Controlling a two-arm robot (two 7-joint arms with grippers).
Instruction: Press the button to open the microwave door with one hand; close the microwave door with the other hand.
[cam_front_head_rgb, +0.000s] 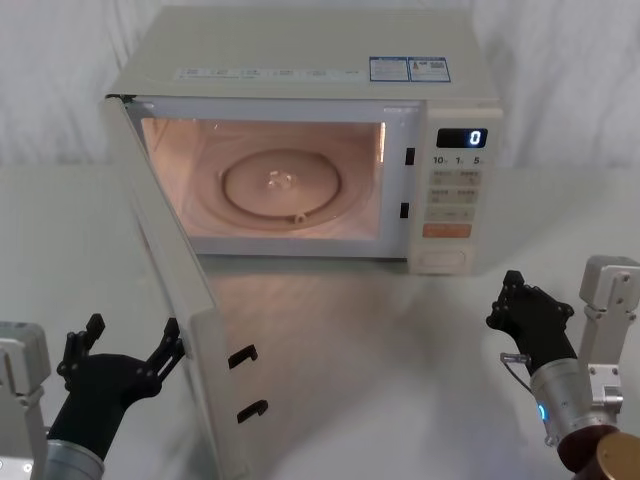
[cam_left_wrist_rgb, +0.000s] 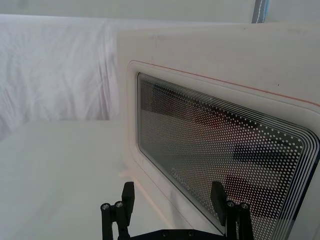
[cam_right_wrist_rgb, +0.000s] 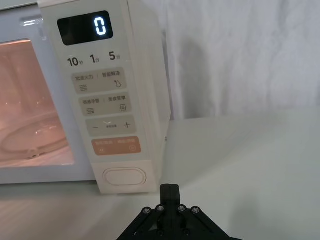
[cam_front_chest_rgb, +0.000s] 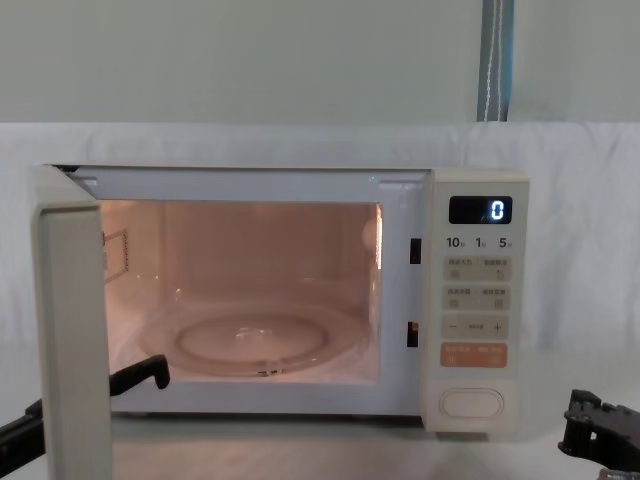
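Note:
The microwave door (cam_front_head_rgb: 215, 385) stands wide open, swung out toward my left, and the lit cavity (cam_front_head_rgb: 270, 185) holds a glass turntable. My left gripper (cam_front_head_rgb: 133, 335) is open just outside the door's outer face. In the left wrist view its fingers (cam_left_wrist_rgb: 128, 192) frame the dark dotted window of the door (cam_left_wrist_rgb: 215, 130). The button (cam_front_head_rgb: 442, 261) sits at the bottom of the control panel, also seen as the button (cam_right_wrist_rgb: 124, 177). My right gripper (cam_front_head_rgb: 520, 298) is shut on nothing, low over the table, in front of the button and slightly to its right, apart from it.
The microwave body (cam_front_head_rgb: 300, 60) stands at the back of a white-draped table (cam_front_head_rgb: 400, 380). An orange key (cam_right_wrist_rgb: 116, 146) lies just above the button. The display (cam_front_chest_rgb: 481, 210) reads 0. White cloth hangs behind.

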